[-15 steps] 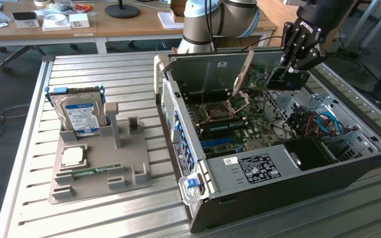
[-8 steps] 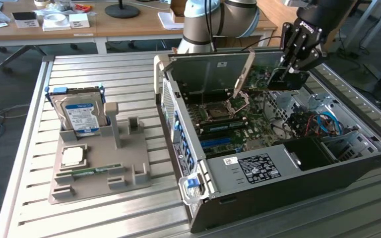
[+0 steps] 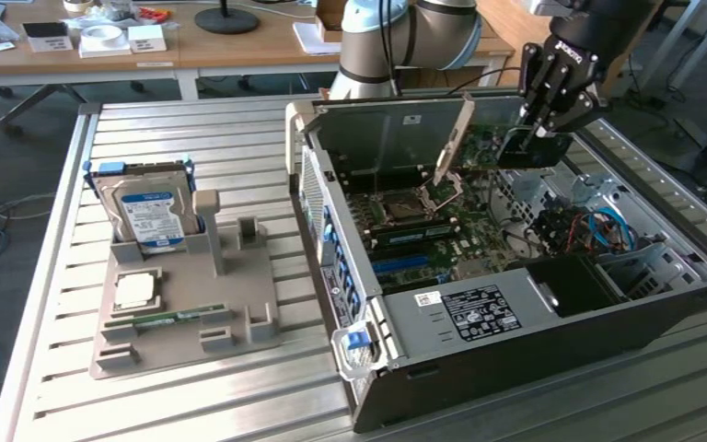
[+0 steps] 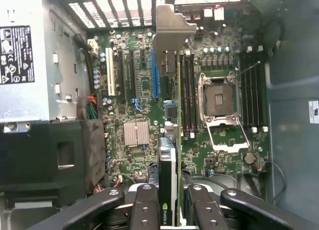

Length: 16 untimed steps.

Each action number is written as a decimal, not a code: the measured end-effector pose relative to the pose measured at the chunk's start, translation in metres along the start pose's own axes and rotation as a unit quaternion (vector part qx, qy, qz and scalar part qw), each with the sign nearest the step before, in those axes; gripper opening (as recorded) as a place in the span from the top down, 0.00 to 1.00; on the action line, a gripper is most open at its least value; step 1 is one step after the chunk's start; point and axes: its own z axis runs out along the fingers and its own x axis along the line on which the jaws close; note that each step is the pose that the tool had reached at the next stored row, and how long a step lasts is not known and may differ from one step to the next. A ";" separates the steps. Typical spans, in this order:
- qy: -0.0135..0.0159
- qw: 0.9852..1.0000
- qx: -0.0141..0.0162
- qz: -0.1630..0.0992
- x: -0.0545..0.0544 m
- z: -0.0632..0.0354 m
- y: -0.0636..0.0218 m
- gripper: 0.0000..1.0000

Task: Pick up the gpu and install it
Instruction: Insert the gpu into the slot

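wrist view puts the gpu [image 4: 167, 160] edge-on to me, so its flat face is hard to read. i can make out only a thin black slab with a small green logo near my fingers [image 4: 144, 210] and a green board edge running away from them. where my pads meet the card is hidden behind the black links, and its lower edge is lost against the motherboard [image 4: 144, 90], so i cannot tell if it touches any slot. my gripper [image 4: 172, 205] is clamped on the card from both sides.

from the exterior view, my gripper [image 3: 538, 129] hangs over the open computer case [image 3: 452, 405], holding the gpu [image 3: 528, 149] upright above the case's inside. the card shows a dark square face there. its long silvery-beige bracket [image 3: 456, 143] slants down inside the case, and in the wrist view that bracket [image 4: 172, 30] is a grey bent tab at the card's far end.

inside the case lie the cpu socket [image 4: 219, 98] with its lever frame raised, a blue slot [image 4: 156, 80], a small finned heatsink [image 4: 136, 133], the grey power supply [image 4: 25, 65] and a black shroud [image 4: 50, 155]. loose cables [image 3: 587, 230] crowd one corner of the case.

outside the case, a grey holder [image 3: 249, 336] carries a hard drive [image 3: 151, 216], a ram stick [image 3: 163, 319] and a cpu chip [image 3: 136, 290].
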 end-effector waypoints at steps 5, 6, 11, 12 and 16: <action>0.002 1.000 0.002 -0.015 -0.001 0.0022 0.0000 0.73; 0.002 1.000 0.002 -0.015 -0.002 0.0022 0.0000 0.73; 0.002 1.000 0.002 -0.015 -0.002 0.0022 0.0001 0.73; 0.002 1.000 0.002 -0.015 -0.002 0.0025 0.0003 0.73; 0.002 1.000 0.002 -0.015 -0.003 0.0040 0.0020 0.73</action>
